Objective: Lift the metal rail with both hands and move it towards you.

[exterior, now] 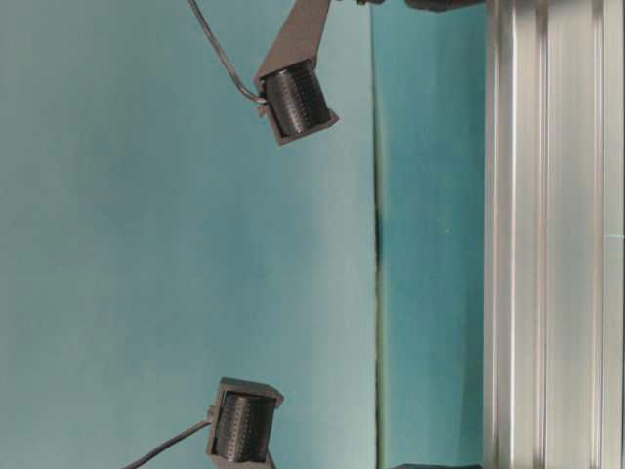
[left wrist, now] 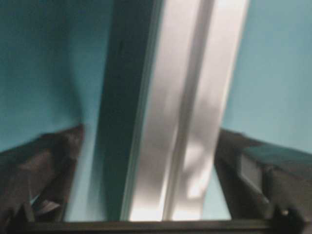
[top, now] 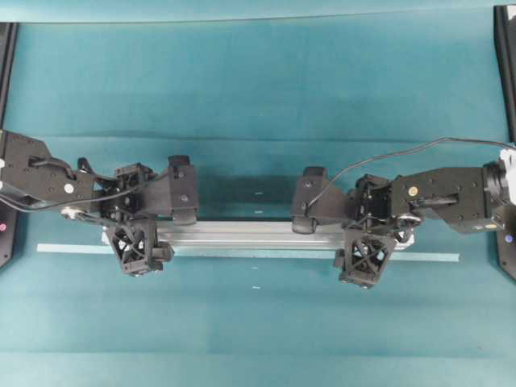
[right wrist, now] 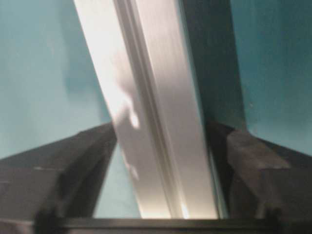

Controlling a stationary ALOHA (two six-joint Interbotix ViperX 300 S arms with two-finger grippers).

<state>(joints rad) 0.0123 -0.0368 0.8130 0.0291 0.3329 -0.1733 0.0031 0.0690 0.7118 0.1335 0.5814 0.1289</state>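
The metal rail (top: pixel 258 235) lies flat on the teal table (top: pixel 258 97), running across the overhead view from one arm to the other, just beside and parallel to a thin pale tape strip (top: pixel 72 248) on its near side. The left pincer (top: pixel 139 219) straddles the rail's left end, and its wrist camera shows the two fingers (left wrist: pixel 44 161) standing on either side of the bar with teal gaps between each pad and the metal, so the jaws are spread wide and grip nothing. The right pincer (top: pixel 367 230) straddles the right end likewise: from its wrist view the fingers (right wrist: pixel 248 156) flank the rail (right wrist: pixel 151 112) without pressing it, open and holding nothing. In the table-level view the grooved silver bar (exterior: pixel 552 234) rests on the surface. No container appears in any view.
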